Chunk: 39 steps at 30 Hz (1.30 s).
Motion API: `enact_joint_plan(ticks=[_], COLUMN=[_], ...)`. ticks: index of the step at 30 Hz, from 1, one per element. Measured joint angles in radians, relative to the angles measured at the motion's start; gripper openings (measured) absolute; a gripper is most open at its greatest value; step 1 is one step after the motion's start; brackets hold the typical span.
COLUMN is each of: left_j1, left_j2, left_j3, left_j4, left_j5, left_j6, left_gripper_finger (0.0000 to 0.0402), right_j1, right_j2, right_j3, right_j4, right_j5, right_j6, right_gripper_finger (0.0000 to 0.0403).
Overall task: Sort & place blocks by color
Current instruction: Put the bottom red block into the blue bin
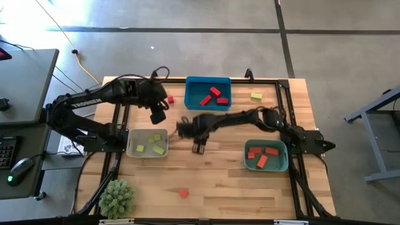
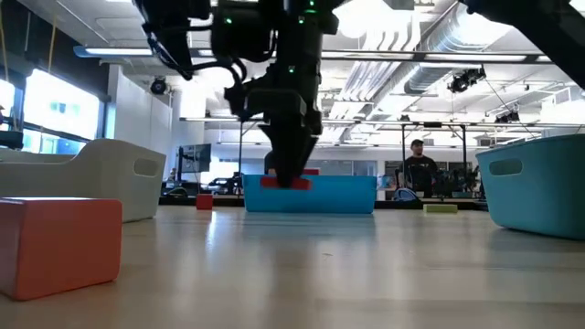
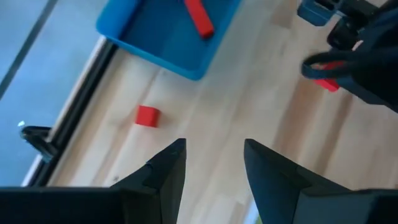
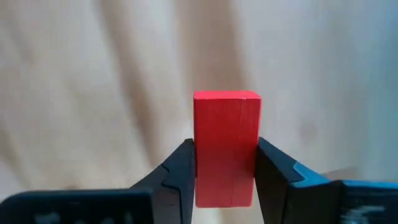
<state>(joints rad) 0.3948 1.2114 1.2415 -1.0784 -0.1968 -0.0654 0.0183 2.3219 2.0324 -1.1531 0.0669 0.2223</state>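
My right gripper is at mid-table, just right of the beige tray, and is shut on a red oblong block. That block also shows in the low view and in the left wrist view. My left gripper is open and empty, above the table between the beige tray and the blue tray. A red cube lies on the table left of the blue tray. It also shows in the left wrist view. My right gripper pinches the red oblong block by its two long sides between its two fingers. The fingers point down and lie across the block. The block's far end sticks out past the fingers. The block hangs level, clear of the table.
The blue tray holds red blocks, the beige tray yellow-green blocks, the teal tray orange-red blocks. A yellow-green block lies far right. An orange-red block lies near the front edge. A plant ball sits front left. A person stands beyond the table.
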Motion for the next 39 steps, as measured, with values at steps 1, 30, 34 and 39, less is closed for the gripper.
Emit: enact_joint_plan(ticks=[1, 30, 34, 39], left_j1=[0.019, 0.382, 0.398, 0.411], left_j2=[0.0, 0.002, 0.002, 0.002], left_j3=[0.0, 0.0, 0.0, 0.0], left_j4=[0.01, 0.159, 0.159, 0.159], left_j5=[-0.001, 0.006, 0.008, 0.009], left_j6=[0.005, 0.015, 0.013, -0.017], left_gripper_finger=[0.0152, 0.0152, 0.0152, 0.0152], right_j1=[-0.022, -0.543, -0.582, -0.609], right_j2=[-0.009, -0.101, -0.096, -0.085], right_j3=[0.001, -0.002, -0.002, -0.003], right_j4=[0.005, 0.071, 0.066, 0.055], right_j5=[-0.004, -0.149, -0.179, -0.182], right_j6=[-0.023, -0.47, -0.492, -0.511], right_gripper_finger=[0.01, 0.01, 0.0114, 0.0172])
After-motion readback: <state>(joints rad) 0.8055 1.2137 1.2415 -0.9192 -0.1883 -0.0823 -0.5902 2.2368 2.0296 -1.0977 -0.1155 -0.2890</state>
